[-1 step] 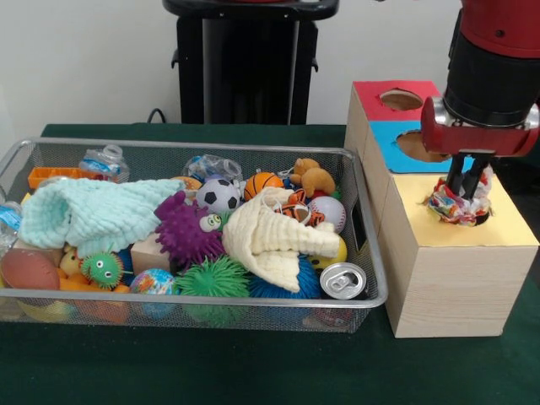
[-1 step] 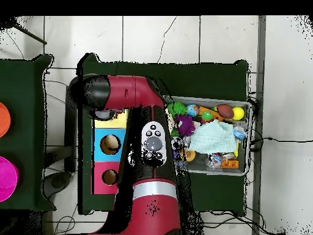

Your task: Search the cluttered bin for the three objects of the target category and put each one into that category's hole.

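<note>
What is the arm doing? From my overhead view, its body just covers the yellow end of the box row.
Observer: In the front view, its jaws hang right over the hole in the yellow box.
Operator: Are they carrying anything?
Observer: Yes, they are shut on a crumpled wrapper, red, white and shiny.
Operator: Has it gone in?
Observer: Not yet. It sits at the hole's mouth, mostly above the rim.
</note>
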You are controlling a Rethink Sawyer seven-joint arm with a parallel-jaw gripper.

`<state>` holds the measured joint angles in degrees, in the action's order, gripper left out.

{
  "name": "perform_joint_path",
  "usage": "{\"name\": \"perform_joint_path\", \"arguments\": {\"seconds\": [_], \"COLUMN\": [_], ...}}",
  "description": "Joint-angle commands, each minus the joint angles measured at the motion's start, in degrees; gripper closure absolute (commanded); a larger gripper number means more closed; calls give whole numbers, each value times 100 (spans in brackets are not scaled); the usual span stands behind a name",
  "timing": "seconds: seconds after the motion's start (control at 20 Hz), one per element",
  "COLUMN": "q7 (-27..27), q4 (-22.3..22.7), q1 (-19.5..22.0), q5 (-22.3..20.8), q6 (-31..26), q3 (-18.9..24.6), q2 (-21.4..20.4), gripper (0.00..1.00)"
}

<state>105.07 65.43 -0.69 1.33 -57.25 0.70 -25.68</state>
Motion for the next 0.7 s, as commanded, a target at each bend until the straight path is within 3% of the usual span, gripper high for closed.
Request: {"name": "perform_joint_path", "arguments": {"seconds": [0.05, 0.7], "q7": [560, 680], "q4": [132, 92], "q1": [36, -4], "q5": [-298, -292], "q6": [379, 653], "q3": [74, 52], "q2": [455, 636], "gripper": [100, 100]}}
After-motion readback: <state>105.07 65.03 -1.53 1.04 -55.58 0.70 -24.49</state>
